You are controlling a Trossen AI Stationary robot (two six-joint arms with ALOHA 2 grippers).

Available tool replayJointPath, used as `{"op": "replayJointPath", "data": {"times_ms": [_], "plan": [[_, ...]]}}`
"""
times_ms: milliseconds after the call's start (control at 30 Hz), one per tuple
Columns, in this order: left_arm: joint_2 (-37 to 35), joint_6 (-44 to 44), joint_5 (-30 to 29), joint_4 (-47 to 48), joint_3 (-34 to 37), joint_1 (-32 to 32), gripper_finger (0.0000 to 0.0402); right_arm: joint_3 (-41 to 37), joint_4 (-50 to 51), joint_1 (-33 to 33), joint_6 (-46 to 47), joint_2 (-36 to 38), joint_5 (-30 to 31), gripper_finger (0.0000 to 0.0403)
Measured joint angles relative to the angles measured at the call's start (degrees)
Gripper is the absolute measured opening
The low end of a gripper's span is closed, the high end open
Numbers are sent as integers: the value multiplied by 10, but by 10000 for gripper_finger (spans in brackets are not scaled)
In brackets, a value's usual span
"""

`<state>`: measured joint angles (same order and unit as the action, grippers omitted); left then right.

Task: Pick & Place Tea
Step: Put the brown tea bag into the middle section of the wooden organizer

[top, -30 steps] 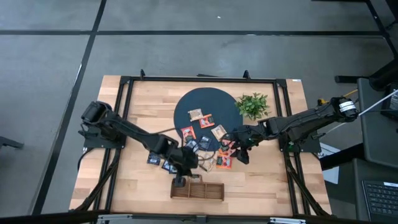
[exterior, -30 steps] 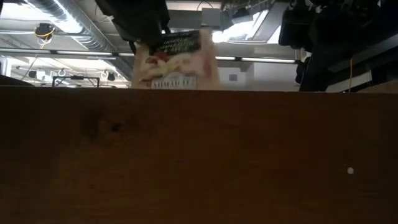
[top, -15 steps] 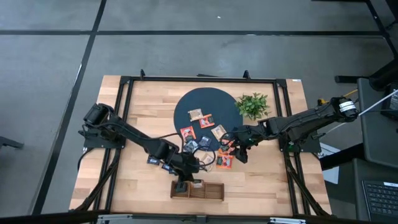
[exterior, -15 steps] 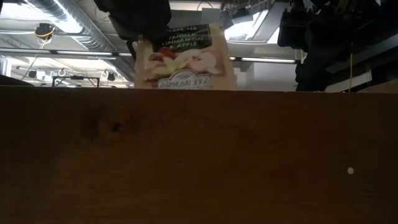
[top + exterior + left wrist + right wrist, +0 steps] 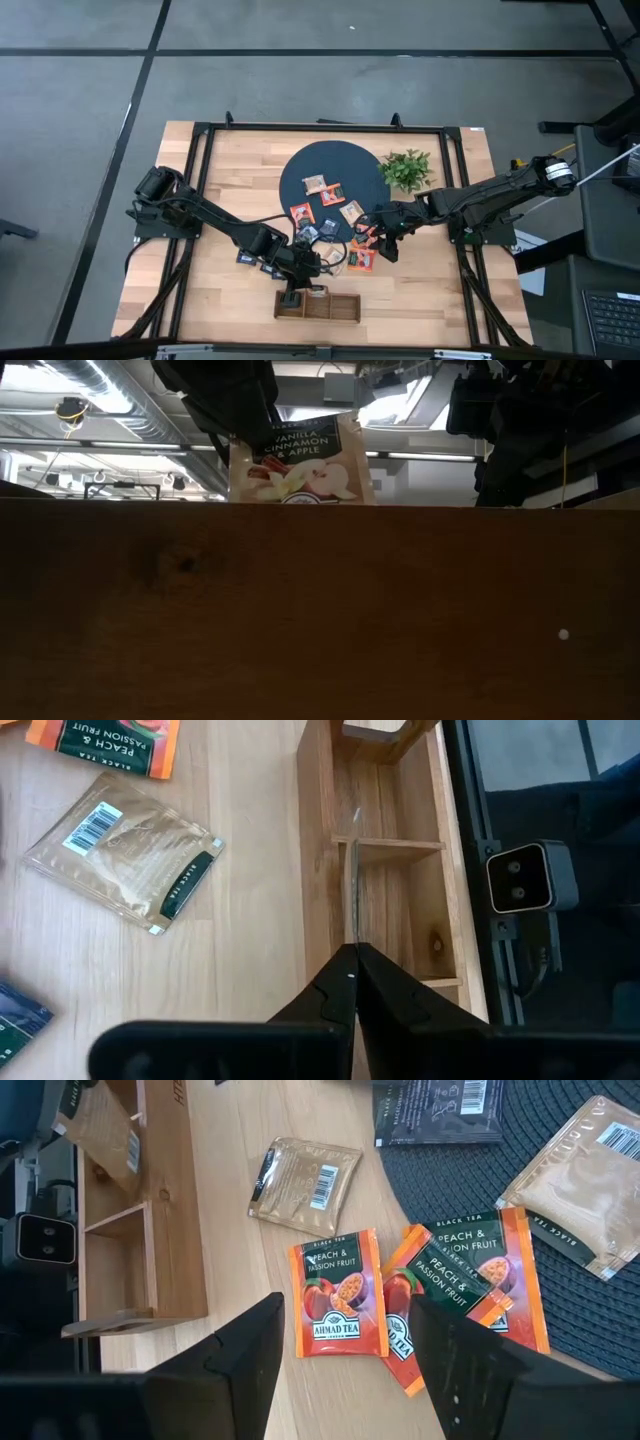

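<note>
- The left tool point(image 5: 352, 982) is clenched on one beige tea sachet point(image 5: 300, 465). It holds the sachet upright, edge down, over the wooden tray point(image 5: 318, 306).
- The sachet is half down in the tray's middle slot. I think it only needs to be let go.
- The tray's slots look empty apart from that one, so this looks like the first sachet to go in. Most of the job is left.
- The right tool point(image 5: 345, 1370) hangs spread apart and holds nothing. It is over two orange sachets point(image 5: 338, 1292) near the tray.
- More tea sachets point(image 5: 322, 186) lie on the round dark mat point(image 5: 346, 164), on the far side of the sachets from the tray. Others lie on the tabletop point(image 5: 225, 180) between mat and tray.
- A beige sachet point(image 5: 125, 850) lies flat just beside the tray.
- A little green plant point(image 5: 406, 168) stands past the mat, well apart from the tray.
- The tabletop is light wood in a black frame. The floor around it is grey, and ceiling lights show behind the tray.
</note>
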<state>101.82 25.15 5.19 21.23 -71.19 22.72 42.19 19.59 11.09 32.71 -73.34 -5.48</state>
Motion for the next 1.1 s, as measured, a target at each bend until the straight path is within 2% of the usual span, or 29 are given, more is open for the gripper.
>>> {"op": "replayJointPath", "data": {"times_ms": [333,767,1100], "plan": [[0,-9,8,2,0,0,11,0,0,0,-2,0,0,216],[0,-9,3,4,0,0,74,0,0,0,-2,0,0,216],[0,-24,-17,8,0,-9,77,0,0,0,-13,0,10,216]]}}
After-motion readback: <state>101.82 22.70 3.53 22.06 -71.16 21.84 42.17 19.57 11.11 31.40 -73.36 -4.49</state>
